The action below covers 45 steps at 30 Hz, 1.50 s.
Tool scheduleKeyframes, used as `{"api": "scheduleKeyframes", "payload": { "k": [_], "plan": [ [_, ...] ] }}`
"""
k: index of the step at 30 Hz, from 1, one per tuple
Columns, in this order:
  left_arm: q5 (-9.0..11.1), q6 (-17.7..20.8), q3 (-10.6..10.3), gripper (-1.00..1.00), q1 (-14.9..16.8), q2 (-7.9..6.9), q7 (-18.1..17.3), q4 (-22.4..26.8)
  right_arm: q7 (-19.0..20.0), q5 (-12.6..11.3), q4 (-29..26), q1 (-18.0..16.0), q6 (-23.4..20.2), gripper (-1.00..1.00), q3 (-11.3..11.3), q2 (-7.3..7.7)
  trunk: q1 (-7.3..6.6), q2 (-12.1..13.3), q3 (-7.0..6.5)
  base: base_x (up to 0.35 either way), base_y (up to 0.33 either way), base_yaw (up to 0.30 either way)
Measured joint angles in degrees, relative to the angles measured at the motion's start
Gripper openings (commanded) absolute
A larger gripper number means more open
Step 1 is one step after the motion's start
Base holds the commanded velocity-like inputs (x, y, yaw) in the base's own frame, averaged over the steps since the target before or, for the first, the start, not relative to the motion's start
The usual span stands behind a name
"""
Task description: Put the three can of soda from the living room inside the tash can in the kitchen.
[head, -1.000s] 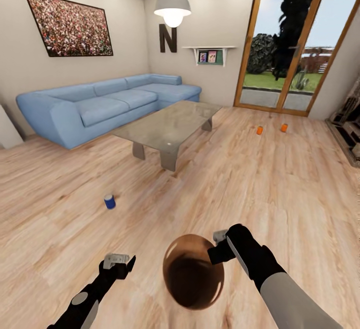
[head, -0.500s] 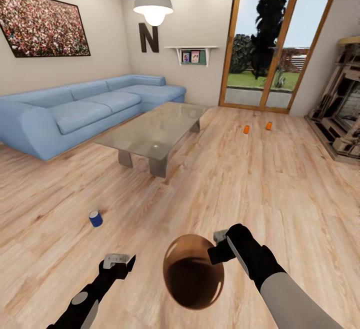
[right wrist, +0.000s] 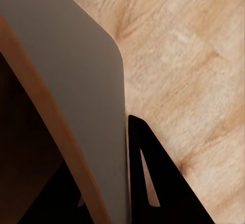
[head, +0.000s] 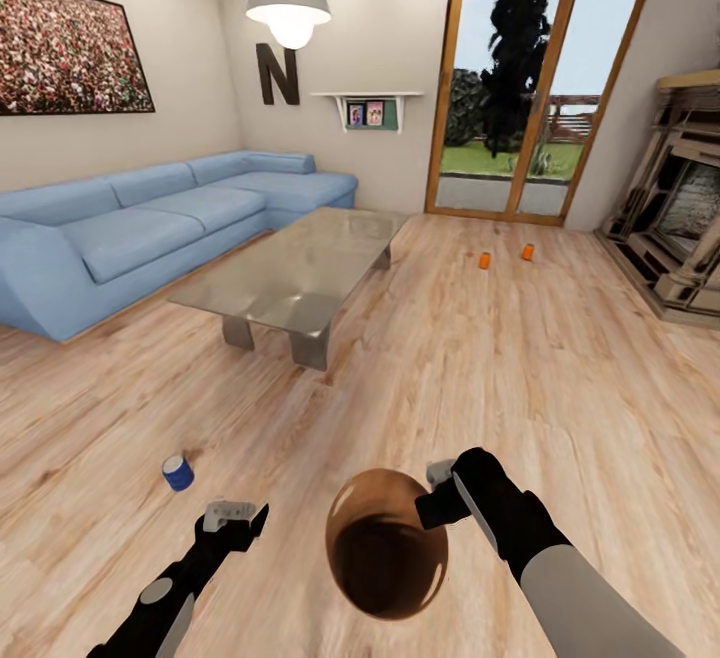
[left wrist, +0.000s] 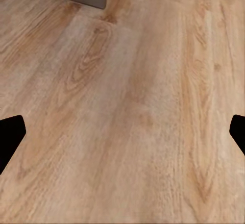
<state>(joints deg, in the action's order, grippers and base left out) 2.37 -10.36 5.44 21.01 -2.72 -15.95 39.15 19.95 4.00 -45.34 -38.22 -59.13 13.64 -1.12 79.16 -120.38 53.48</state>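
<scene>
Two orange cans of soda stand upright on the plank floor far ahead, near the wood-framed glass doors. The glossy copper-brown tash can hangs just in front of me with its dark mouth facing up. My right gripper is shut on its rim at the right side. In the right wrist view the can's wall sits between the black fingers. My left gripper hovers open over bare floor to the left of the tash can, its fingertips wide apart.
A small blue can stands on the floor at the near left. A glass-topped low table and a blue sofa fill the left. An ornate fireplace lines the right wall. Open plank floor runs between the table and the fireplace.
The whole view has shifted: the camera turned right and moved forward, bringing the fireplace in and sliding the sofa left. The right gripper keeps its hold on the tash can; the left arm sits slightly higher.
</scene>
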Motion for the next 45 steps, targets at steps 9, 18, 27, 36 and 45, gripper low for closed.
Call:
{"api": "scheduleKeyframes", "payload": {
  "k": [9, 18, 27, 36, 45],
  "plan": [
    [-0.13, 0.91, 0.0, 1.0, 0.0, 0.01, -0.02, 0.79, 0.04, -0.02, 0.0, 0.0, 0.01, -1.0, 0.13, 0.0, 0.0, 0.0, 0.0, 0.273, 0.218, -0.177],
    [0.0, 0.92, 0.04, 1.0, 0.0, -0.08, -0.05, 0.92, 0.05, -0.02, 0.0, 0.0, 0.01, -1.0, 0.25, 0.0, 0.0, 0.0, 0.0, 0.273, 0.225, -0.202],
    [0.17, 0.96, 0.23, 1.0, 0.0, -0.09, -0.16, 0.93, -0.02, -0.02, 0.0, 0.0, 0.0, -1.0, 0.27, 0.0, 0.0, 0.0, 0.0, 0.132, 0.276, -0.148],
    [0.18, 0.79, 0.1, 1.0, 0.0, -0.09, -0.22, 1.01, -0.04, 0.06, 0.0, 0.0, 0.01, -1.0, 0.28, 0.0, 0.0, 0.0, 0.0, 0.008, 0.319, -0.077],
    [0.18, 0.78, 0.1, 1.0, 0.0, -0.09, -0.29, 1.02, -0.04, 0.01, 0.0, 0.0, 0.0, -1.0, 0.19, 0.0, 0.0, 0.0, 0.0, 0.0, 0.322, -0.009]
  ]
}}
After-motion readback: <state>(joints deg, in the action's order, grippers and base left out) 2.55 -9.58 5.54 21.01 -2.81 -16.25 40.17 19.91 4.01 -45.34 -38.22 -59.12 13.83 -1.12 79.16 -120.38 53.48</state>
